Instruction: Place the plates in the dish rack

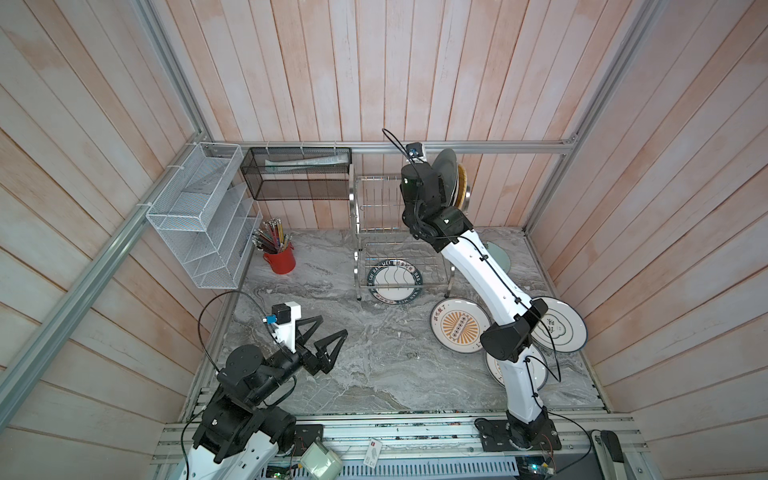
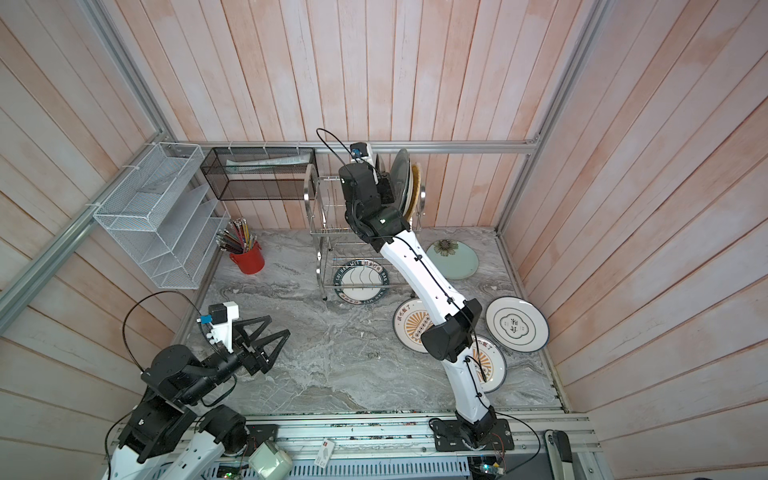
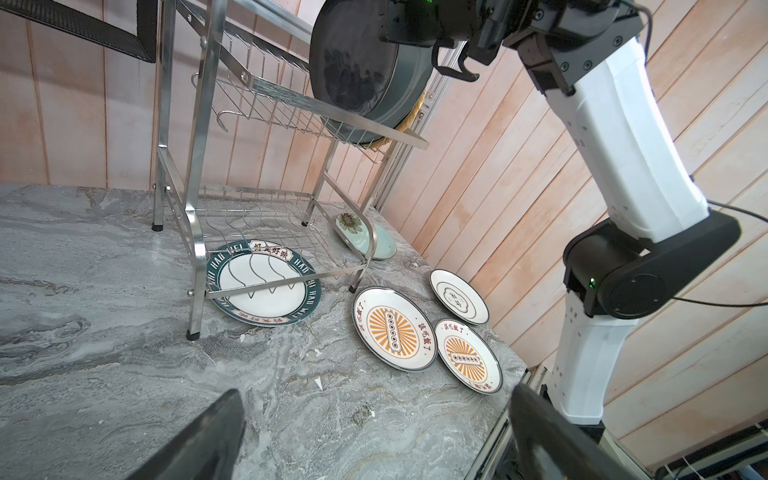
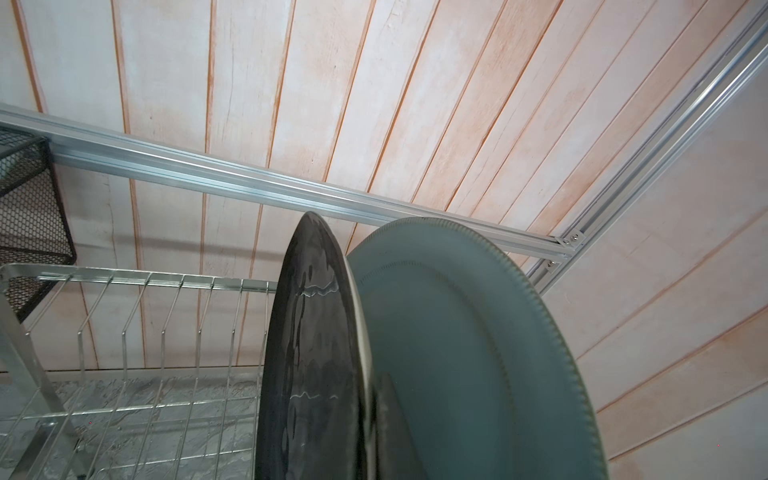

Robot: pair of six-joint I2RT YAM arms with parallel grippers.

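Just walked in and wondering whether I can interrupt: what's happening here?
The right gripper is shut on a black plate, holding it upright at the upper tier of the dish rack, beside a grey-teal plate standing there. The left gripper hangs open over the table, holding nothing. Five plates lie flat on the table, one partly under the rack.

Right gripper (image 2: 384, 186): tips lost to me behind the right arm (image 2: 419, 266) in both top views. Black plate (image 4: 307, 353) runs off the right wrist frame's edge. Yellow woven plate (image 1: 464, 183): only a rim sliver past the grey-teal plate (image 4: 457, 353). One sunburst plate (image 2: 494, 365) mostly under that arm. Plate lettering too small for me to read.
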